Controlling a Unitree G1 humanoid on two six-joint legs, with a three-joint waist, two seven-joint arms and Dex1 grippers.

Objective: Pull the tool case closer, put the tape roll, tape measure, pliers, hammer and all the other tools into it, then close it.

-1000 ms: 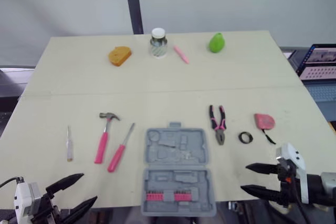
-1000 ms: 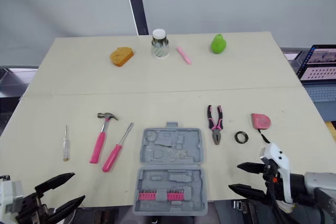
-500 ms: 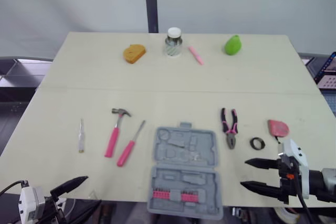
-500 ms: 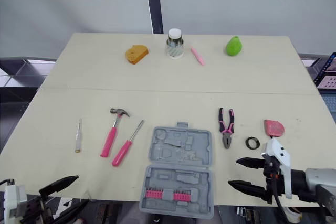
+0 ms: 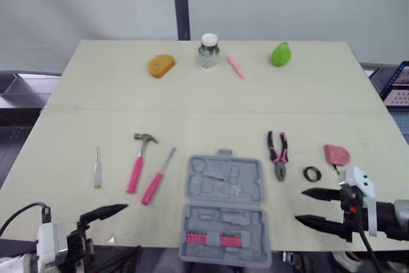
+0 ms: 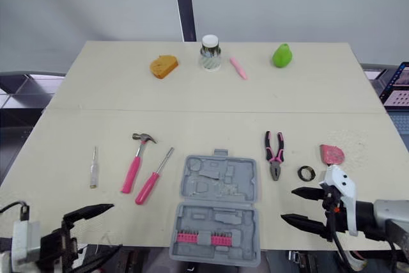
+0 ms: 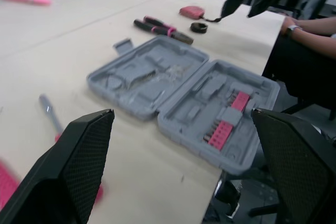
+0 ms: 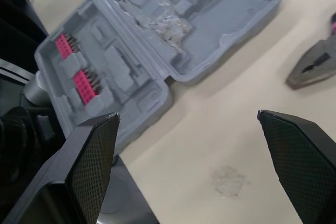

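Left gripper (image 7: 182,113) and right gripper (image 6: 287,204) both spread, empty — take the open grey plastic tool case (image 6: 217,190) by its sides — pull evenly.

Left wrist view: pink screwdriver (image 7: 48,107) is blurred, handle mostly hidden behind a finger of the left gripper (image 7: 181,113); a pink handle (image 7: 6,184) at the frame edge — can't tell which tool. Person (image 7: 310,51) beyond the table (image 7: 63,51) cut off, forearm and dark clothing showing. Right wrist view: pliers (image 8: 315,61) clipped to the nose. Head views: laptop (image 5: 397,81) half out of frame, tape measure (image 5: 337,155) strap disappears behind the right gripper (image 5: 300,206), bits (image 5: 220,239) in the tool case (image 5: 225,206) too small to count — small screwdriver (image 5: 97,167) tip unreadable.
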